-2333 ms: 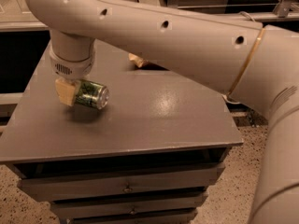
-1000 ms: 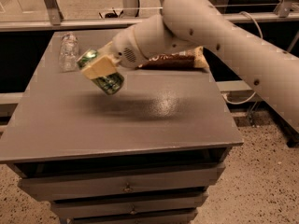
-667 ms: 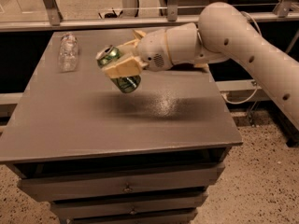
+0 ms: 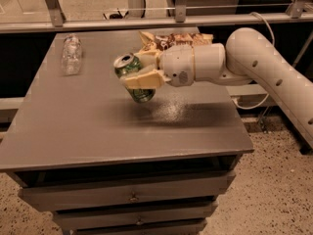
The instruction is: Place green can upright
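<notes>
Reorientation is the step under way: the hand (image 4: pixel 140 69) pinches the green can (image 4: pixel 128 66), tilted, above the middle of the desk (image 4: pixel 98 126), so next it probably needs righting and lowering.

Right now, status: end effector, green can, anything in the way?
End effector over table centre, shut on green can. Can tilted, off the surface. Bottle far left, snack bag behind; neither beneath it.

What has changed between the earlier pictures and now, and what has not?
The gripper, now shut on the green can, lifted it from the table and carried it rightward, turning it from lying to tilted, top end up. The bottle and snack bag stayed put.
</notes>
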